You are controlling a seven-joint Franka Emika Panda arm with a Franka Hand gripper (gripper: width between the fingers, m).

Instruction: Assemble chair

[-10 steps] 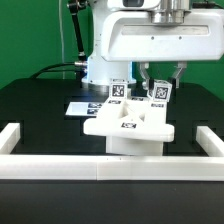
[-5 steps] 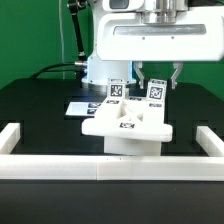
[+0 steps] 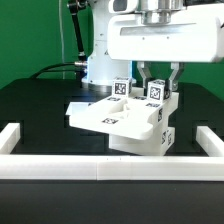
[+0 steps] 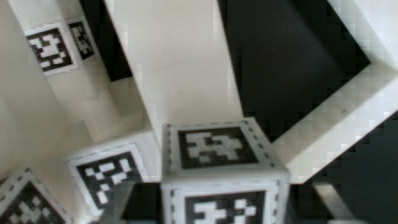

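- At 6 o'clock in the exterior view, the long plain white rail [image 3: 100, 166] lies across the front. It is smooth, square-edged and matte, and it turns back at both ends.
- Just behind it, at the middle of the black surface [image 3: 35, 125], stands the chair [image 3: 122, 124], a stack of white blocky plastic slabs with hard corners and a slight sheen.
- The chair has just swung round. A second ago its seat sat square to the camera. Now 1 seat corner points toward 9 o'clock, and a side face with a tag shows at 4 o'clock.
- The whole piece turned as 1 body, so the parts joined so far seem to hold together. My guess is that the turn brings another side within reach for the next part.
- At the chair's far edge, 2 short posts rise, each capped with a black-and-white square tag: 1 post [image 3: 120, 90] at 12 o'clock and the back post [image 3: 156, 93] at 1 o'clock.
- The gripper [image 3: 158, 84] comes down from above, with its jaws clenched on the back post, 1 dark finger on each side.
- In the wrist view the back post [image 4: 222, 152] fills the foreground as a tagged cube, with long white bars running away over the black.
- Farthest back are the white robot arm [image 3: 100, 60] and a green backdrop.
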